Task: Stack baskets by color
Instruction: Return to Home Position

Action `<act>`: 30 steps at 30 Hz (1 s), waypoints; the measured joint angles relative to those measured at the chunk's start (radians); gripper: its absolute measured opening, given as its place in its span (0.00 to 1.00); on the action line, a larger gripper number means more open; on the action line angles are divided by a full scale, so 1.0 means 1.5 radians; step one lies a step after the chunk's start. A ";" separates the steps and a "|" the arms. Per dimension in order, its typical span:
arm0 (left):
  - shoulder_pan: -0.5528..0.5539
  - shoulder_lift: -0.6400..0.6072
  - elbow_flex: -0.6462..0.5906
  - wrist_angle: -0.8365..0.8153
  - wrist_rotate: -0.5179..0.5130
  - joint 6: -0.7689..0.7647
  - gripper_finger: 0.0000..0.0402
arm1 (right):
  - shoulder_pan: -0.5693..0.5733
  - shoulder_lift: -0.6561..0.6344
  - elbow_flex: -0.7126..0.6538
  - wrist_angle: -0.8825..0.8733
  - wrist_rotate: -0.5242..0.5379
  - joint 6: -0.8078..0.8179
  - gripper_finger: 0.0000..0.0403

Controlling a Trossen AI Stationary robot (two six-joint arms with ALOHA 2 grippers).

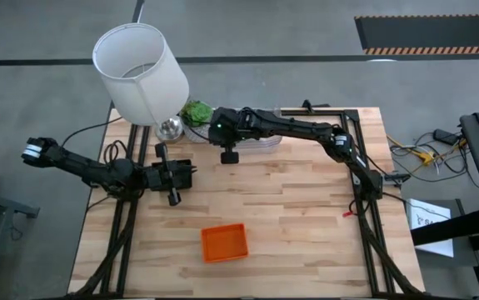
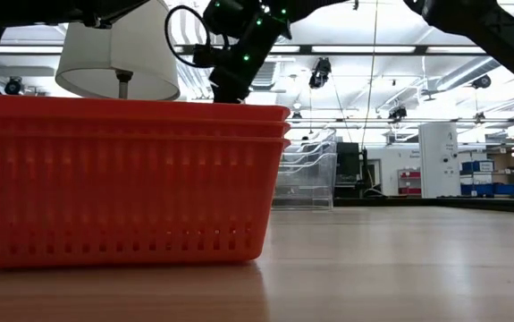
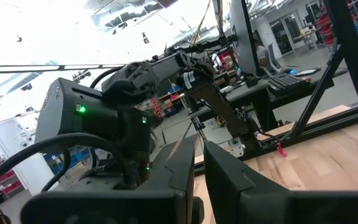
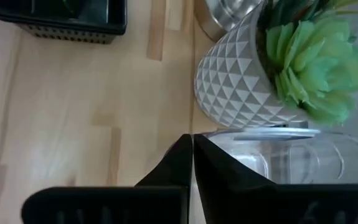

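A stack of red-orange baskets (image 1: 224, 242) (image 2: 122, 179) rests on its bottom at the table's near middle. Clear baskets (image 2: 306, 174) (image 4: 291, 155) sit nested at the far edge beside the plant. A black basket (image 4: 60, 18) stands on the table to their left, under my left arm. My right gripper (image 1: 229, 155) (image 4: 192, 149) is shut and slants down beside the clear baskets' corner, with nothing between its fingers. My left gripper (image 3: 200, 162) waits at the left, shut and pointing slightly upward.
A white lampshade (image 1: 139, 75) (image 2: 118, 58) leans over the table's far left corner above its metal base (image 1: 169, 127). A potted green plant (image 1: 196, 111) (image 4: 272, 68) stands right next to the clear baskets. Bare wood lies to the right of the red stack (image 1: 322, 225).
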 joint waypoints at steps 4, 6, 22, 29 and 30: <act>0.000 0.000 0.000 0.000 0.000 0.000 0.05 | 0.006 -0.003 -0.002 0.005 -0.005 -0.001 0.02; 0.000 0.000 0.000 0.000 0.000 0.000 0.05 | 0.016 -0.012 -0.003 -0.019 -0.040 -0.024 0.02; 0.000 0.006 0.000 0.000 0.000 -0.050 0.05 | -0.003 -0.017 -0.158 0.158 -0.006 -0.066 0.02; 0.000 0.010 -0.001 0.000 0.000 -0.054 0.05 | -0.018 -0.018 -0.156 0.162 -0.026 -0.081 0.02; 0.000 0.010 -0.001 0.000 0.000 -0.063 0.05 | -0.018 -0.022 -0.157 0.154 -0.041 -0.085 0.02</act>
